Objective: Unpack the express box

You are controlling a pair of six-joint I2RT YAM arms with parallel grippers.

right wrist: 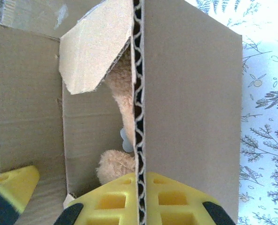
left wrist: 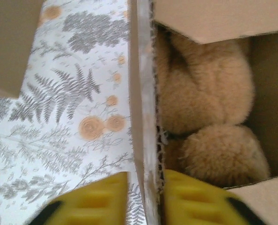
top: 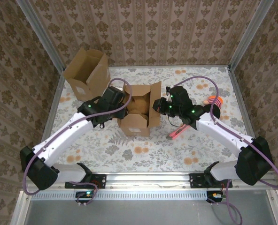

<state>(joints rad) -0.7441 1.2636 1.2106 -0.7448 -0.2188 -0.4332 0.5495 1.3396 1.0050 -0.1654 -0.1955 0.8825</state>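
While the box (top: 134, 124) sits open at mid-table (top: 176, 157) between the two arms, its flaps stand up and a plush toy (left wrist: 209, 112) lies inside, tan and fuzzy, filling much of the cavity.

Right gripper (right wrist: 140, 199): pressed together on the box's right-hand flap, the corrugated edge nipped between the yellow pads.

Left gripper (left wrist: 146, 192): astride the left wall, one finger outside over the patterned table, one inside beside the toy. The jaws look slightly spread, with a sliver of gap at the card. I read it as straddling, not clamping.

Handling, as judged:
- The toy looks soft, light and squashy, with nothing to break. The fur should give good purchase.
- The best hold is probably a deep pinch on one of the rounded lobes nearest the opening. A shallow nip may catch only fur.
- The box is light, with stiff walls and bendy flaps. It is likely to lift or slide with the toy unless one wall is held down.

Writing: none legible. Brown card with a pale label-like patch on the near outer face, no printed tape or brand seen. In the right wrist view a small pale tag-like bit (right wrist: 125, 139) sits by the toy, too small to read.

A second box (top: 86, 72) sits near the far-left corner, well apart.
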